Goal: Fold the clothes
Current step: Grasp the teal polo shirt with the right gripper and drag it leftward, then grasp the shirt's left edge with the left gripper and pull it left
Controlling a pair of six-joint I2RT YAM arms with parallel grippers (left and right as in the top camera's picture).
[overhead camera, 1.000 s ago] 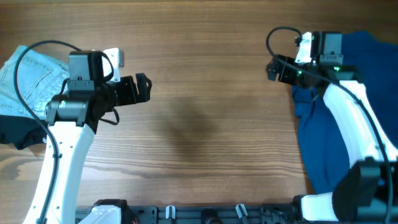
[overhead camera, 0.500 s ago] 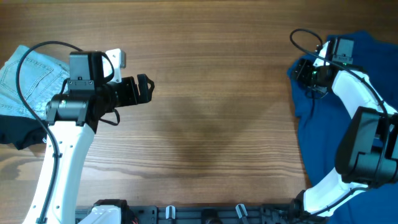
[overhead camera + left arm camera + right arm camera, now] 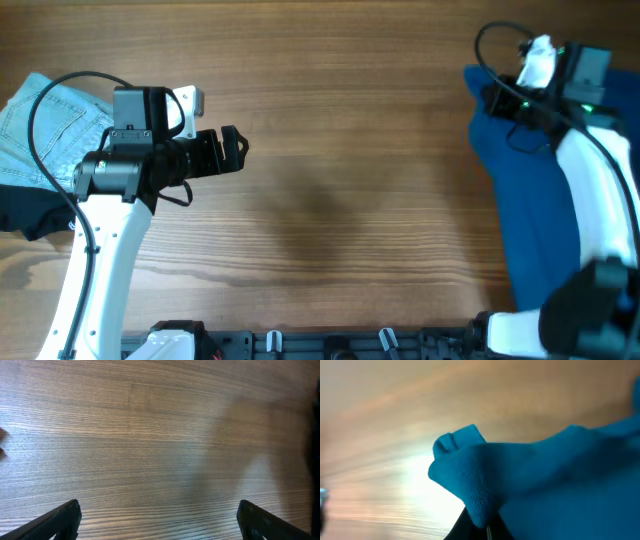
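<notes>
A blue garment [image 3: 545,200] lies crumpled along the table's right side. My right gripper [image 3: 495,98] sits at its upper left corner, shut on a fold of the blue cloth [image 3: 545,475]. In the right wrist view the fold bunches up out of the closed right gripper [image 3: 487,527]. My left gripper [image 3: 235,150] hovers open left of centre, nothing between its fingers. In the left wrist view the left gripper [image 3: 160,525] has only bare wood below it. Folded light denim jeans [image 3: 45,130] rest at the far left.
A dark garment [image 3: 25,212] lies below the jeans at the left edge. The wooden table [image 3: 340,200] stretches between the two arms. The right arm's white links cross over the blue garment.
My right gripper moved right to the blue garment's corner and went from open to shut on the cloth. The left arm stayed still and open.
</notes>
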